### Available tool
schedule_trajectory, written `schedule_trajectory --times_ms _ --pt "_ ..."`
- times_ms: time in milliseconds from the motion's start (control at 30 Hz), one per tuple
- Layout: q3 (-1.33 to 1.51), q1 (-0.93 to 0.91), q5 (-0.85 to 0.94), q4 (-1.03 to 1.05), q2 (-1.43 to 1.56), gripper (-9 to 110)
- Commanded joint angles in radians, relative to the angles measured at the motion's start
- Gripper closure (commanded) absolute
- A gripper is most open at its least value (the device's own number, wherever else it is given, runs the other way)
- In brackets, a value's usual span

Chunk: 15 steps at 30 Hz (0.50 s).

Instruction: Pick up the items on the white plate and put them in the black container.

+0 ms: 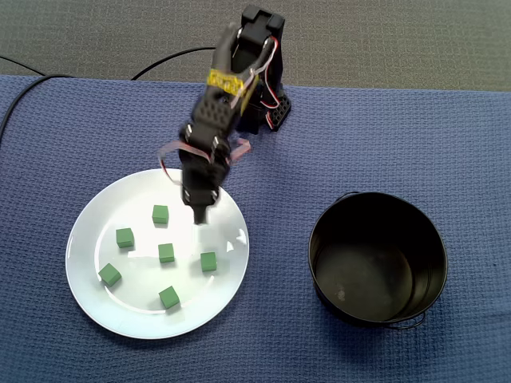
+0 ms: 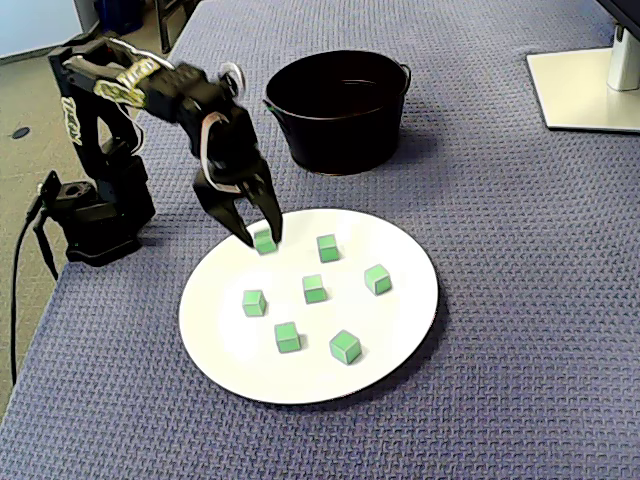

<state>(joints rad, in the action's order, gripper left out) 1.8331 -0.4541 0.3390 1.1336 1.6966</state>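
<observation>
Jaws are held low over the upper left part of the white plate (image 2: 400,330) in a fixed view, closed on one green cube (image 2: 265,241), which rests on the plate just inside the rim. Six other cubes (image 2: 314,288) are spread across the plate, the nearest lying just to the right of the gripped one. The black container (image 2: 335,95) is seen empty at the upper middle of the frame, apart from the plate on the blue worktop (image 2: 520,380). For a clean grasp, the cube should be centred between the tips and squeezed on its flat faces. The tips should be kept from scraping the plate. The cube is best lifted straight up before any swing, so that the neighbouring cube is not nudged.
</observation>
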Motion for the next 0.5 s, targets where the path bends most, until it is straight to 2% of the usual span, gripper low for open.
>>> schedule_trajectory --times_ms 0,100,200,300,433,467 --pt "-0.206 -0.089 0.038 0.138 0.249 101" --pt "-0.321 -0.092 0.074 0.209 0.419 101" --pt "-0.451 0.017 0.109 0.270 0.546 101" --pt "-0.572 0.222 0.161 0.268 0.603 102" --pt "-0.758 0.520 0.328 0.272 0.646 102" --pt "-0.781 0.574 0.308 0.238 0.661 102"
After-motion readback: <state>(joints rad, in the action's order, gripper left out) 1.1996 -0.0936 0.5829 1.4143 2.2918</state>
